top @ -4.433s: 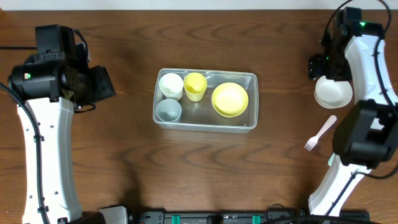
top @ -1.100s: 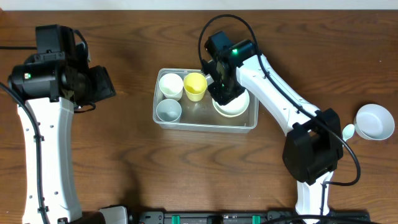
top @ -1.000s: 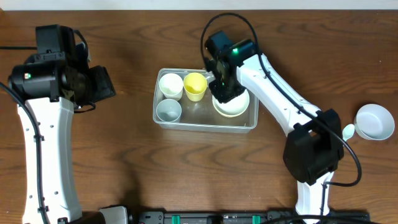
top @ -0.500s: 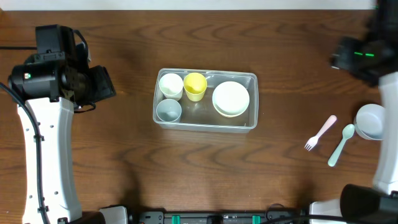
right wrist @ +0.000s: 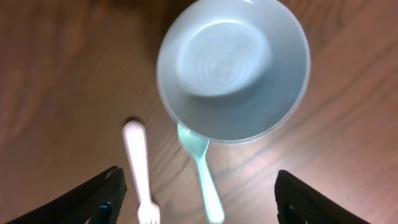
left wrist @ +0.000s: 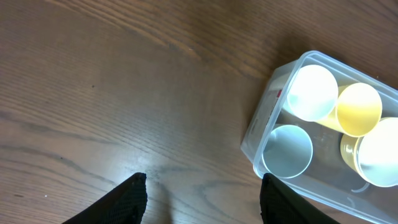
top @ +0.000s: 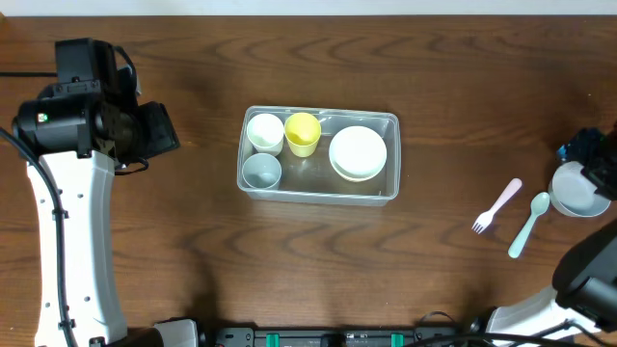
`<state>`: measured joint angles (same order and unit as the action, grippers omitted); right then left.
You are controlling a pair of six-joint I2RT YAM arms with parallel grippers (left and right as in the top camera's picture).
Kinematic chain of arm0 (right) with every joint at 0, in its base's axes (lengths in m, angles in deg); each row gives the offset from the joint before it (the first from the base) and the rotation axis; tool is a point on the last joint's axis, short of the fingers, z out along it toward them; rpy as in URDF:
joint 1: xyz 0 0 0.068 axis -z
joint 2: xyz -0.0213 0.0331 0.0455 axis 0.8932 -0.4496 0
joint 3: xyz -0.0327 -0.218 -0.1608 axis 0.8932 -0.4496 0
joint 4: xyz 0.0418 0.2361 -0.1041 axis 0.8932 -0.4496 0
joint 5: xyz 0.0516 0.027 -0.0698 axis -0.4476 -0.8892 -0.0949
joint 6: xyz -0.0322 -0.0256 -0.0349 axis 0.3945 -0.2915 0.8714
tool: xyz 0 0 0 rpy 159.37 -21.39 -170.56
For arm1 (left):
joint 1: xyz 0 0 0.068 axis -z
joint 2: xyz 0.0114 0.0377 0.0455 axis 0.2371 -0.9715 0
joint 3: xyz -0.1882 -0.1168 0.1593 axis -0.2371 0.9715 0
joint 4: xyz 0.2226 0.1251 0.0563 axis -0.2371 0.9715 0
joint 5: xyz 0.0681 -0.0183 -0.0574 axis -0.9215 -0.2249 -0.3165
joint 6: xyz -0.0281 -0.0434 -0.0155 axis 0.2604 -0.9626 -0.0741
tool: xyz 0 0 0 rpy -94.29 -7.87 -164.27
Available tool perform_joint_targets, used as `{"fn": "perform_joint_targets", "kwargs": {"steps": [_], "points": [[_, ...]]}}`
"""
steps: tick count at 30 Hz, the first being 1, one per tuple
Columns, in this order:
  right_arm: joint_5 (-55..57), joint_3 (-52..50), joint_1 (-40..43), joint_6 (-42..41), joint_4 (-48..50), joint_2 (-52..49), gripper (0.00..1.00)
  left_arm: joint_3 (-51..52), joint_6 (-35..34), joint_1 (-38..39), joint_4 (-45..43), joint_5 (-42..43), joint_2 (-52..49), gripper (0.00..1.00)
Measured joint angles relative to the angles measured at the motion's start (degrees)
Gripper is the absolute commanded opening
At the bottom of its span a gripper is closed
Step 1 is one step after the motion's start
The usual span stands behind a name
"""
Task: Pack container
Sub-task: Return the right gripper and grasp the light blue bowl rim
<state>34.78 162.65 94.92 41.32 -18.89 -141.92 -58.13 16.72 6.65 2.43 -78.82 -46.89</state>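
On your far left, the left gripper (left wrist: 205, 200) hangs over bare table (top: 202, 241), well apart from everything. Its fingers (left wrist: 134, 198) are spread, with nothing between them but wood grain.

Moving in to the middle, there's the container (top: 318, 196), sitting flat at the centre of the table with its long side running left to right. At its left end you've got a white cup (top: 265, 131) at the back and a pale blue cup (top: 261, 171) in front of it, both mouth up. Just right of the white cup is a yellow cup (top: 303, 133). The right half is filled by a white bowl (top: 358, 152), and from the left wrist view a yellow rim shows from beneath it.

Further right, out on the open wood, a pink fork (top: 496, 205) lies at a slant, and a mint spoon (top: 527, 224) lies just beside it at much the same slant. The spoon's head reaches the edge of a pale blue bowl (top: 576, 189); you can't tell whether they touch.

At the far right edge, the right gripper (right wrist: 205, 205) hovers above that bowl. Its fingers (right wrist: 107, 198) stand wide apart and grip nothing, with bowl, fork and spoon all in view below them.
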Motion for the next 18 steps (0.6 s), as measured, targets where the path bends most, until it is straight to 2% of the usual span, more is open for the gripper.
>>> {"fn": "perform_joint_targets", "kwargs": {"steps": [7, 12, 18], "points": [[-0.24, -3.19, 0.20, 1.57, 6.23, -5.88, 0.78, 0.00, 0.00, 0.00, 0.00, 0.02, 0.00, 0.59], [-0.35, -3.32, 0.22, 2.05, 7.48, -9.68, 0.73, 0.00, 0.00, 0.00, 0.02, 0.02, 0.00, 0.59], [-0.46, -3.80, 0.22, 2.60, 8.68, -10.78, 0.53, 0.00, 0.00, 0.00, 0.00, 0.02, 0.00, 0.59]]}}
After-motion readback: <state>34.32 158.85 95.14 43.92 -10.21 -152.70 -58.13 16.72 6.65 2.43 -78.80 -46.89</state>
